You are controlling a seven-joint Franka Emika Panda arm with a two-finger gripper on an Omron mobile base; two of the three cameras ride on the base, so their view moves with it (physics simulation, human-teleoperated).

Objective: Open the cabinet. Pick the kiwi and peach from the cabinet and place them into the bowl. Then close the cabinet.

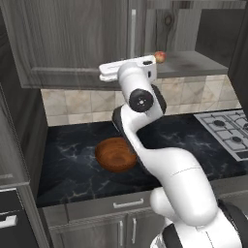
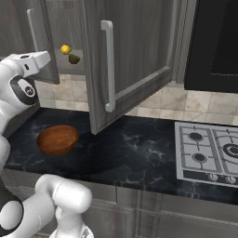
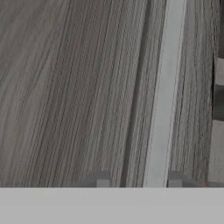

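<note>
The cabinet point(image 1: 72, 43) hangs above the black marble counter point(image 1: 72, 155) in the left base view, its left door shut and its right door swung out, so that the shelf behind shows the peach point(image 1: 160, 57) sitting near the front edge. Below the cabinet, on the counter, rests the wooden bowl point(image 1: 115, 155), partly covered by the white arm, and the gas hob point(image 1: 227, 131) lies well to the right of the bowl. The arm's hand reaches up to the lower part of the cabinet, just beside the silver bar handle point(image 1: 133, 34) of the left door; the fingers themselves cannot be made out here. In the right base view the right cabinet door point(image 2: 125, 60) stands wide open with its long bar handle point(image 2: 108, 65) facing the camera, and through the gap to its left the peach point(image 2: 66, 49) and the kiwi point(image 2: 74, 58) lie close together on the cabinet shelf, the kiwi just below and right of the peach. The bowl point(image 2: 57, 139) stands on the counter beneath them, well left of the gas hob point(image 2: 209, 153). In the hand view the gripper point(image 3: 138, 179) is spread apart, its two tips either side of the left door's bar handle point(image 3: 165, 96), not closed on it, with wood grain of the cabinet door point(image 3: 65, 87) just behind.
</note>
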